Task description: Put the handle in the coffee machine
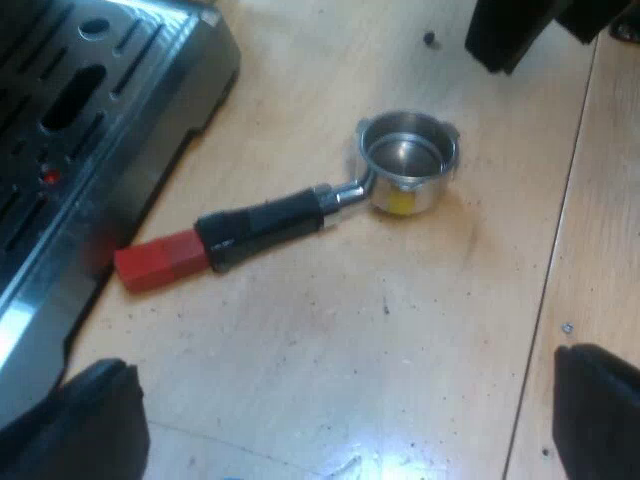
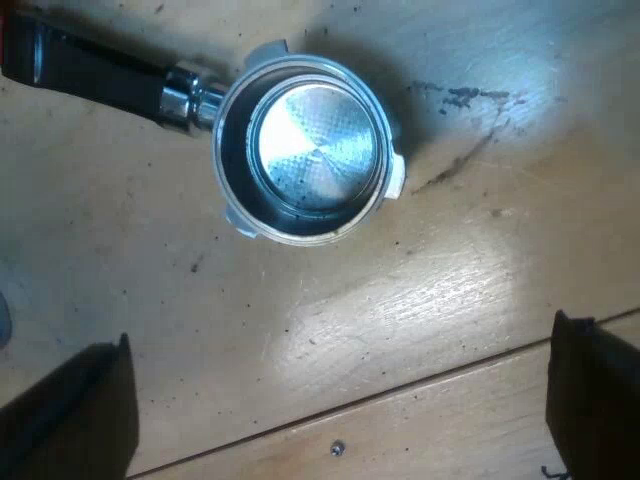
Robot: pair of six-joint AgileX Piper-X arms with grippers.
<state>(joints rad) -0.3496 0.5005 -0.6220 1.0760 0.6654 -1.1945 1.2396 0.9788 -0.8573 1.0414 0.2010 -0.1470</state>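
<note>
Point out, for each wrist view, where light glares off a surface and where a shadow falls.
Left wrist view: pale glare on the bare table, a bright strip along the espresso machine edge. Right wrist view: the holder basket's floor shines in wedges, and a dark shadow hugs its rim opposite the handle.

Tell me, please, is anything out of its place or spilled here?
The metal holder lies loose on the wooden table beside the espresso machine, not locked in. Its basket is empty. Near it, dark specks and a smear mark the wood.
</note>
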